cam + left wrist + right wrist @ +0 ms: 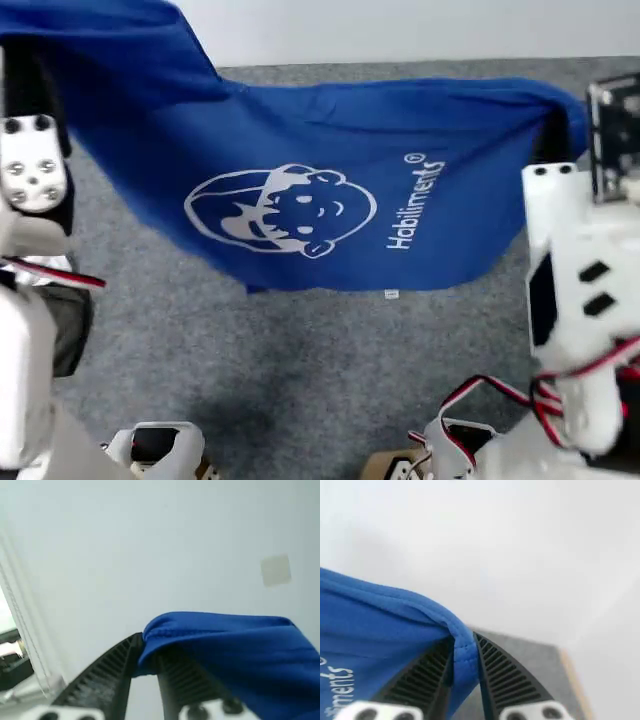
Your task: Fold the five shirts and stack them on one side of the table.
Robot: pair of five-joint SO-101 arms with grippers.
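1. Blue shirt (300,140) hangs spread in the air over the grey table (300,390), held up at both ends, white print (280,210) showing.
2. Left gripper (146,647) is clamped on a bunched shirt edge.
3. Right gripper (465,645) pinches another shirt edge.

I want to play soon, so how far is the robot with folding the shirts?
Nothing looks folded yet. In hand: the left gripper and right gripper each pinch an edge of one blue shirt, holding it spread out over the grey table. Left to do: fold it, stack it, then do the other shirts.
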